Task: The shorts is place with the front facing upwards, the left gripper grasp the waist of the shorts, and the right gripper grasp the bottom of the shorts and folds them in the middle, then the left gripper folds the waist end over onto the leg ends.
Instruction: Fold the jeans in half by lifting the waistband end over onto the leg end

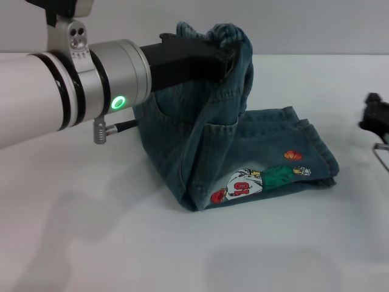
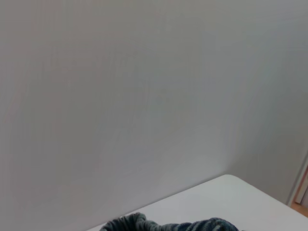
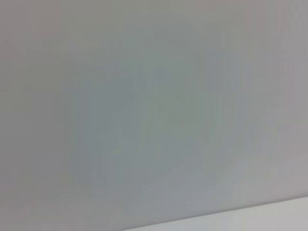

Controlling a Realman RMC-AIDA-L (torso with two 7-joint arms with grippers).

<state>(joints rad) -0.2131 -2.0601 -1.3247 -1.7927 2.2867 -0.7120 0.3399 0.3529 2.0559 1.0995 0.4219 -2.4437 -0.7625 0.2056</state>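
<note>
Denim shorts [image 1: 243,164] are seen on the white table [image 1: 91,243], a little right of centre, already doubled lengthwise, so the first fold can be judged done. Nearest the camera lies the folded edge with the cartoon print [image 1: 246,182] facing up; from there the leg ends stretch flat to the right, toward a hem at the right side. The long axis of the folded garment is laid left to right, with the waist end at the left and the leg ends at the right. Farther back, the waist end is raised off the table and bunched, held pinched by the left gripper [image 1: 228,55], which reaches in from the left above the garment. The second fold is therefore judged to be under way: the waist has been lifted but not yet laid over the leg ends. At the far right edge, the right gripper [image 1: 377,115] is parked well apart from the shorts; its finger state cannot be told.
</note>
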